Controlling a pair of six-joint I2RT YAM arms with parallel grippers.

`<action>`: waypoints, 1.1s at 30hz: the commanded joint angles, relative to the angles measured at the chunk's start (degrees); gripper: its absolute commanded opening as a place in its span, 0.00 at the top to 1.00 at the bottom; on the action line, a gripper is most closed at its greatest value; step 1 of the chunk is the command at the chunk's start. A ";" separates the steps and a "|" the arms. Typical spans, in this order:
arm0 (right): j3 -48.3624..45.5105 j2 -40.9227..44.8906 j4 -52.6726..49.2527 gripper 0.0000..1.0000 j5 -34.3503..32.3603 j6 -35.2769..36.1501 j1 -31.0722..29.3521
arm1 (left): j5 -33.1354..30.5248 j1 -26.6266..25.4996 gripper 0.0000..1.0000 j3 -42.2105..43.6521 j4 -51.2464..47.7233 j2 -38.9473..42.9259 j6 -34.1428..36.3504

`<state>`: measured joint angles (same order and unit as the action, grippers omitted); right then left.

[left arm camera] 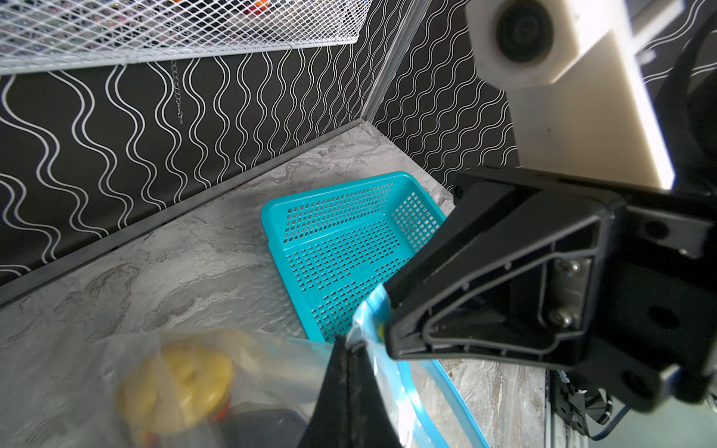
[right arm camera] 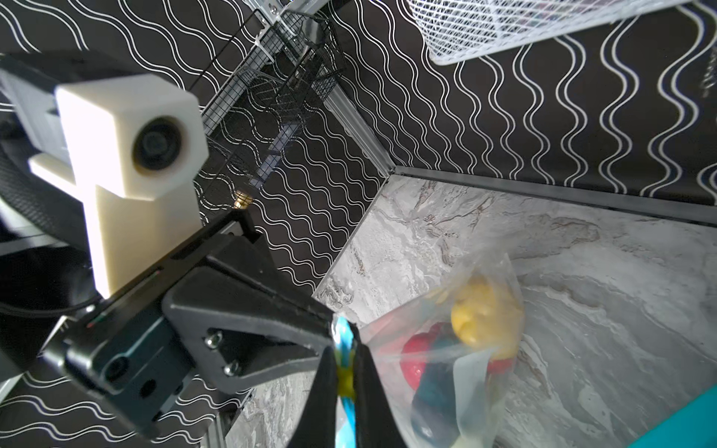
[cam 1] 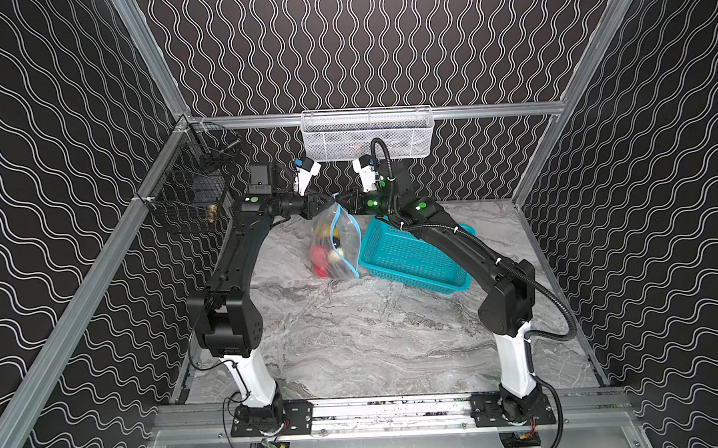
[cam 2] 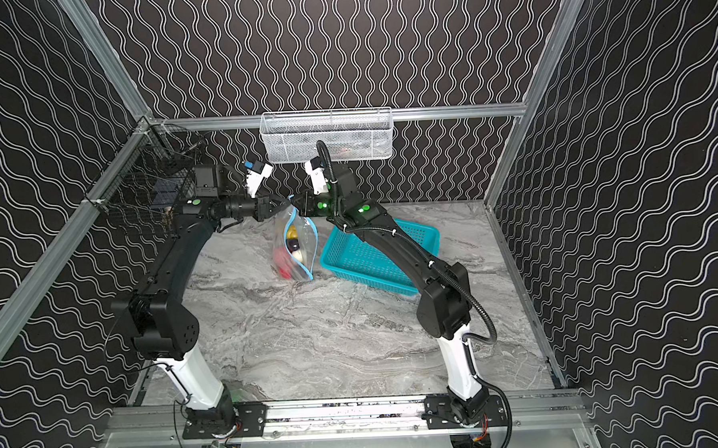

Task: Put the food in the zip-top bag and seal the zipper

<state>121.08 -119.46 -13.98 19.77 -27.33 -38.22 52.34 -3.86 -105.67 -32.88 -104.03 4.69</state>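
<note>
Zip-top bag (cam 1: 336, 243), maybe five foods (cam 1: 326, 253), gripped by left end effector (left arm camera: 351, 351), right end effector (right arm camera: 345, 374).

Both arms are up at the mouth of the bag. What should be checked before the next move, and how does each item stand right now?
1. Food inside the zip-top bag: ok. Red and yellow pieces show through the plastic.
2. Teal basket emptied: ok. No food shows in it.
3. Left gripper shut on the bag's mouth: ok.
4. Right gripper on the yellow slider: ok. The slider sits between its closed fingers.
5. Zipper sealed: not ok. Its two blue strips spread apart below the grippers.
6. Bag's bottom resting on the table: cannot tell.
</note>
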 commanded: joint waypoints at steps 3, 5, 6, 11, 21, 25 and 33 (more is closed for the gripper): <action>-0.79 1.15 -5.18 0.91 -0.14 1.42 -0.63 | -2.90 0.08 1.00 -0.51 5.29 0.82 -1.79; -1.25 1.51 -5.19 0.91 -0.34 1.50 -0.72 | -3.17 0.08 1.00 -0.50 5.37 0.85 -2.20; -1.43 1.68 -5.16 0.91 -0.58 1.57 -0.76 | -2.91 0.08 1.00 -0.50 5.46 0.84 -2.53; -0.67 1.22 -5.72 0.91 -0.84 1.97 -1.06 | -2.91 0.08 1.00 0.20 6.13 1.09 -3.37; -1.52 0.85 -6.16 0.90 -2.15 2.15 -2.34 | -3.88 0.08 1.00 -0.35 6.25 0.97 -4.48; -1.62 1.01 -6.50 0.89 -4.70 2.09 -2.83 | -3.81 0.08 1.00 -0.08 6.69 0.96 -5.39; -2.31 0.91 -10.02 0.92 -10.88 2.46 -3.00 | -5.76 0.14 1.00 -0.55 5.86 1.69 -5.34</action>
<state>119.90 -118.87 -16.67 10.33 -25.45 -41.15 48.88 -3.88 -105.41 -33.26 -103.39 0.01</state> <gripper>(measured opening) 0.098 0.048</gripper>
